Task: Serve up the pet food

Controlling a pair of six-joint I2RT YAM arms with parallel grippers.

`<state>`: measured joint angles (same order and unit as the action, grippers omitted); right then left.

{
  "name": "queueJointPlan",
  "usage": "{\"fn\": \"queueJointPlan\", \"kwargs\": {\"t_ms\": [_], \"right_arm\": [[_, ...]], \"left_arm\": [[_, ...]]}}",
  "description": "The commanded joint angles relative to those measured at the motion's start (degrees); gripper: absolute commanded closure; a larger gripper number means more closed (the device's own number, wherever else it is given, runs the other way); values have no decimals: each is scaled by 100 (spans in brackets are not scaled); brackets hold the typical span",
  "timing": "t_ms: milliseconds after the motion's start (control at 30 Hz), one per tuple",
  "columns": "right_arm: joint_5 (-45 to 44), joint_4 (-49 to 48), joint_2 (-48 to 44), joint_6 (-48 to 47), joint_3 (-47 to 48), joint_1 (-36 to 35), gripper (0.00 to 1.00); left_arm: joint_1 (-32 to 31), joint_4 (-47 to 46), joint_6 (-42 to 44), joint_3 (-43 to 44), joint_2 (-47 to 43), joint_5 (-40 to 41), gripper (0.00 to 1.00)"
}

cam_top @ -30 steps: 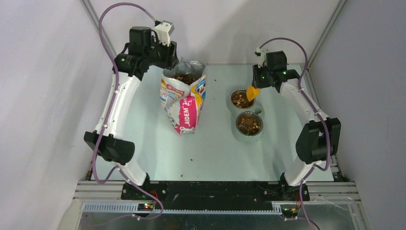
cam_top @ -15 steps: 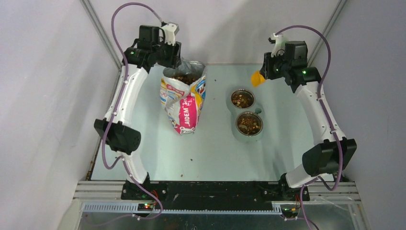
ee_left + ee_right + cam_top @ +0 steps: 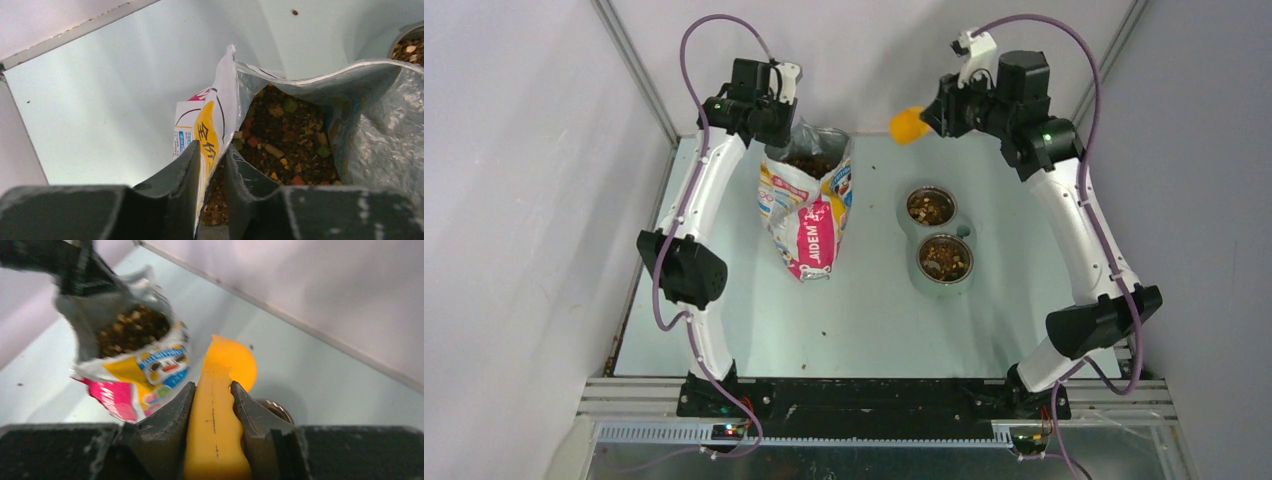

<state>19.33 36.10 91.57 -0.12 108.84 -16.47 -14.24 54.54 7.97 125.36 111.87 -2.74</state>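
Gripped the rim of the bag (image 3: 809,215) in the left hand (image 3: 210,165), one finger inside the foil and one outside on the print. Judged this a hold to spread the mouth and steady the bag upright on the worktop (image 3: 874,320). Clamped the handle of the yellow scoop (image 3: 227,362) narrowly in the right hand (image 3: 212,395), high near the back wall between bag and bowls, probably bound for a dip into the bag. Found pet food (image 3: 285,145) heaped inside the bag, with more in the far bowl (image 3: 931,207) and near bowl (image 3: 944,258). Could not tell whether the scoop carried anything, its cup smooth and blurred. Lost the bag's base from the left wrist view. Glimpsed only a sliver of bowl rim beneath the scoop.
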Motion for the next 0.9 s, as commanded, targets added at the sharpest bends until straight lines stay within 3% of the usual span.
{"fn": "queueJointPlan", "kwargs": {"t_ms": [0,100,267,433,667,700,767,800,867], "right_arm": [[488,-412,326,308,791,-460,100],[484,-607,646,586,1253,-792,100],[590,-844,1585,1667,2341,-1157,100],[563,-795,2233,1646,2727,-1501,100],[457,-409,2509,993,2259,-1825,100],[332,-329,2551,955,2240,-1862,100],[213,-130,2680,848,2353,-1901,100],[106,-46,2734,777,2423,-1916,100],[-6,177,2861,680,2553,-1946,100]], "left_arm": [[137,-116,40,91,-135,378,75],[224,-131,-97,94,-122,246,89],[278,-266,-267,54,-249,-163,99],[299,-481,-562,-14,-392,-690,100],[301,-542,-891,-98,-558,-892,99],[300,-509,-927,-130,-572,-867,97],[299,-399,-975,-159,-587,-757,76],[306,-351,-1008,-178,-601,-663,59],[331,-236,-1047,-335,-692,-580,45]]}}
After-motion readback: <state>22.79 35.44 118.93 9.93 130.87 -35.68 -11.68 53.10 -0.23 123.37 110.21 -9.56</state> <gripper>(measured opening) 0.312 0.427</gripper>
